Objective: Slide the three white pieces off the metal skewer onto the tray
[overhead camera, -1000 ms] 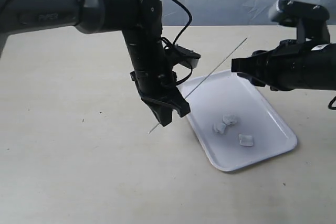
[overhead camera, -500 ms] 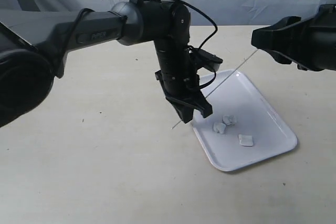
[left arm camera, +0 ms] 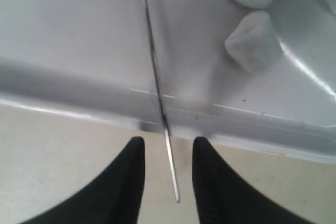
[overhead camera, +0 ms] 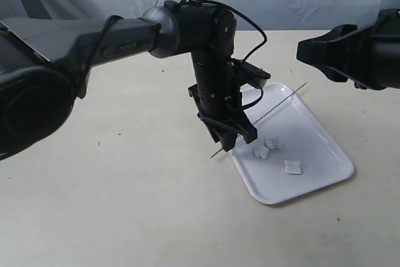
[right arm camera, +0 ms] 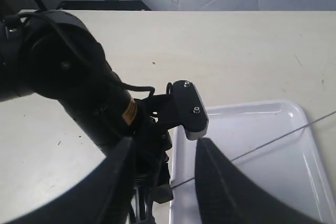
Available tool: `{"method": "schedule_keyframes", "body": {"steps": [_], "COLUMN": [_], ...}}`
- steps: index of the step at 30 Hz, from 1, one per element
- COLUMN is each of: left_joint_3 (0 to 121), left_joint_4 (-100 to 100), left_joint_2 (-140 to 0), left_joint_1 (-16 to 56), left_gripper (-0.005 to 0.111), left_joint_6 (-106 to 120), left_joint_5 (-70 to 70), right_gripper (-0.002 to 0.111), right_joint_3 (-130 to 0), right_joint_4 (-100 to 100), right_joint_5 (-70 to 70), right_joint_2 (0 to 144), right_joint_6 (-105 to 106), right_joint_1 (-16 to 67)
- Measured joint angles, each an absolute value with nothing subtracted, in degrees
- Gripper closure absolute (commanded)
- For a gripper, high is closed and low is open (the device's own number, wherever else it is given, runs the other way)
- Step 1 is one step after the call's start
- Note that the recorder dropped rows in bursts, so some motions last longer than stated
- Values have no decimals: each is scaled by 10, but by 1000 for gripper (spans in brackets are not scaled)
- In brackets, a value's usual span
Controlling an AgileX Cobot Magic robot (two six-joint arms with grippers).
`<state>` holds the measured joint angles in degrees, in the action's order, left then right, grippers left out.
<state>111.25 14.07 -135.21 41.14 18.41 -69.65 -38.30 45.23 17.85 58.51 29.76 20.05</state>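
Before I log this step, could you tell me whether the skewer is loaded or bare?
Bare: nothing is threaded on the skewer, and the three pieces lie on the tray.

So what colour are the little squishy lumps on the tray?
The lumps are white, like the tray; the exterior view shows them best.

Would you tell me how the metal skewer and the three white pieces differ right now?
The metal skewer is a thin, dark, straight rod; the three white pieces are small pale lumps. The skewer crosses the tray's rim, passing between the left claw's fingers; the pieces lie wholly inside the tray. Shared: both are at the tray, apart from each other.
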Motion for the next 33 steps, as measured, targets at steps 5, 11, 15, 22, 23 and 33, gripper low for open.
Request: {"method": "schedule_keyframes", "body": {"steps": [5, 11, 15, 22, 23, 33], "left_joint_3": [1110, 1107, 1066, 791, 762, 507], "left_joint_4": [97, 64, 38, -17, -19, 30], "left_joint_2": [-1337, -1195, -1078, -732, -699, -286], "left_joint_1": [411, 395, 395, 395, 395, 395], "left_gripper": [75, 91, 104, 107, 107, 107], "left_joint_6": [171, 111, 74, 0, -11, -121], "left_joint_5": [-696, -696, -694, -698, -698, -685], "right_gripper": [71, 71, 71, 108, 108, 108], "right_joint_3": [-383, -383, -383, -383, -383, -383], "right_joint_4": [434, 429, 414, 394, 394, 372], "right_joint_5": [163, 132, 159, 292, 315, 539], "right_joint_2": [569, 543, 515, 409, 397, 238], "right_joint_6": [298, 297, 297, 291, 281, 207], "right_joint_1": [201, 201, 201, 201, 201, 201]}}
